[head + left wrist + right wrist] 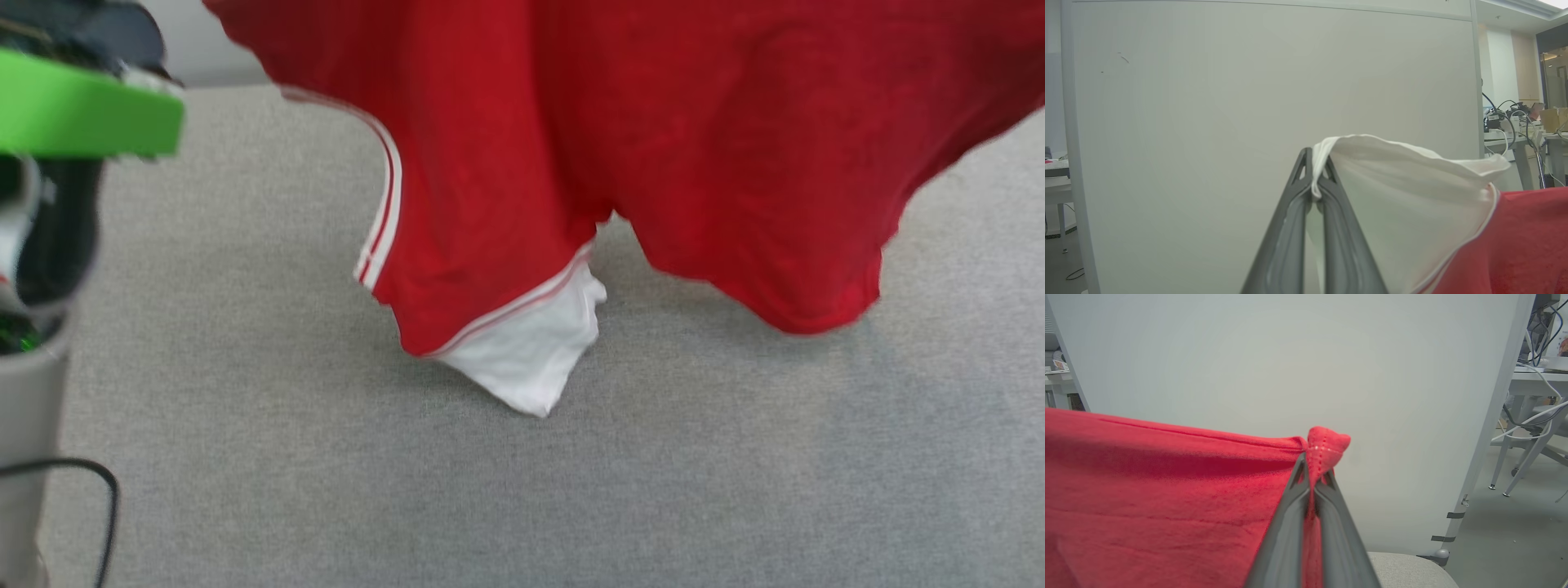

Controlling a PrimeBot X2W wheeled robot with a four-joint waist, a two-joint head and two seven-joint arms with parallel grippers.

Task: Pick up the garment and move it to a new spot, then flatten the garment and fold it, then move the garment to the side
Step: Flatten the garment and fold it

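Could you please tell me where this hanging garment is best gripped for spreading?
Probably at its outer corners, from the sides, as now: the left gripper pinches the white sleeve, the right gripper a red corner, so the garment hangs spread between them.

bright, even light; head view blurred, wrist views sharp.

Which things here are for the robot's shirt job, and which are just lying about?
For the job: the garment, hanging over the grey cushioned surface; the left gripper, shut on its white sleeve; the right gripper, shut on a red corner.

Just lying about: the pale partition; the desk with cables; the cardboard box.
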